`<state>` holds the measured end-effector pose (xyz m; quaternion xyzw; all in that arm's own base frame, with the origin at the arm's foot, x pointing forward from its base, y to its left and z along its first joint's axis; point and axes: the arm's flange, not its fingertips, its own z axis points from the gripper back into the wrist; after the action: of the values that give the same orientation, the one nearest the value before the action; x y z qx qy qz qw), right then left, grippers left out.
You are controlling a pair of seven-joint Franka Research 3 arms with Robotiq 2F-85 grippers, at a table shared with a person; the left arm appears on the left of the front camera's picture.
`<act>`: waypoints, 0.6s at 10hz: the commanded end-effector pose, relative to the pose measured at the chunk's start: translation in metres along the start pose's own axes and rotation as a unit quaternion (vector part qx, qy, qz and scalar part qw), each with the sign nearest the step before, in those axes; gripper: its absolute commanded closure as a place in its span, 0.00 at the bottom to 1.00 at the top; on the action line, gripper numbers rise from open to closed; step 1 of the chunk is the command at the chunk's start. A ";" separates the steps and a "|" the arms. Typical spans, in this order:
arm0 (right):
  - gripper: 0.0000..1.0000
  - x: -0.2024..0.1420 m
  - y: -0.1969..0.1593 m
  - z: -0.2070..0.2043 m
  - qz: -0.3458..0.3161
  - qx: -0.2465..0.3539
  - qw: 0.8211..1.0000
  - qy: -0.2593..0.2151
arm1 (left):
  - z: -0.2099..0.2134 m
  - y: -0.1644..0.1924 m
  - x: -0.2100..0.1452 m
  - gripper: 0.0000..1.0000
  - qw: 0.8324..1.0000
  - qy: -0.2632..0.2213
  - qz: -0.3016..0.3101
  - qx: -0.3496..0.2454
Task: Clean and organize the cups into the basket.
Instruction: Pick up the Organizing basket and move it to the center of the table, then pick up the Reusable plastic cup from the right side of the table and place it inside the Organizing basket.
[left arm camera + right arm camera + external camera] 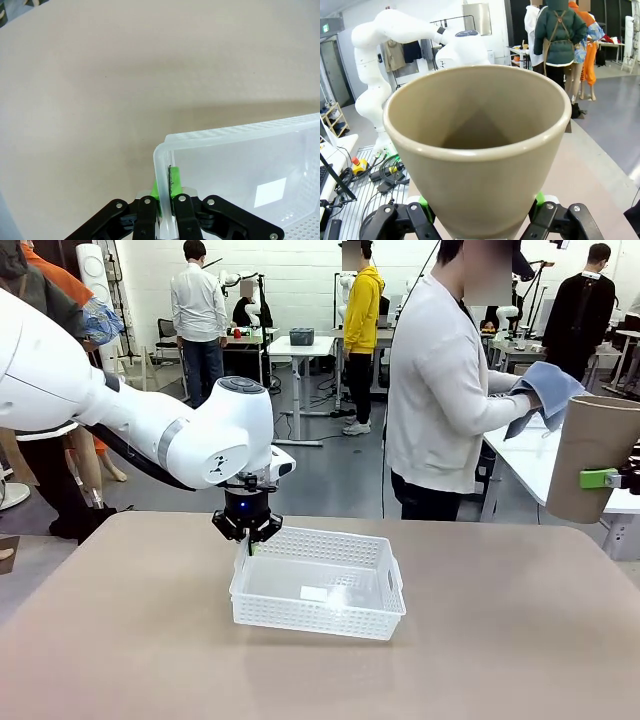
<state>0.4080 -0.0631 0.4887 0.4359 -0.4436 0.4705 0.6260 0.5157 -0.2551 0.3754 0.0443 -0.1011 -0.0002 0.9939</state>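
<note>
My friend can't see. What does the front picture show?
The robot's left hand pinches a corner of a white basket on a tan table. At the right edge, its right hand holds a tan cup in the air. Behind, a person holds a blue cloth.

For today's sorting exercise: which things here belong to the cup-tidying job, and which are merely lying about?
Job: cup, basket.
Lying about: grey box, far table.

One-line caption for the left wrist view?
Left gripper shut on the corner wall of the white basket, which rests on the tan table.
</note>
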 end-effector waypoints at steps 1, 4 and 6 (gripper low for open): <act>0.34 0.001 0.001 -0.001 0.002 0.001 1.000 0.000 | -0.001 0.000 0.000 1.00 1.000 0.001 0.000 0.000; 0.18 0.017 0.000 -0.025 0.014 0.003 0.998 0.064 | -0.001 0.000 0.000 1.00 1.000 0.001 0.000 0.000; 0.18 0.048 -0.007 -0.078 0.024 -0.002 0.987 0.160 | -0.001 0.000 0.000 1.00 1.000 0.001 0.000 0.000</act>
<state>0.4235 -0.0067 0.5039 0.3731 -0.3899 0.5314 0.6530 0.5155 -0.2551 0.3747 0.0446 -0.1005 -0.0003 0.9939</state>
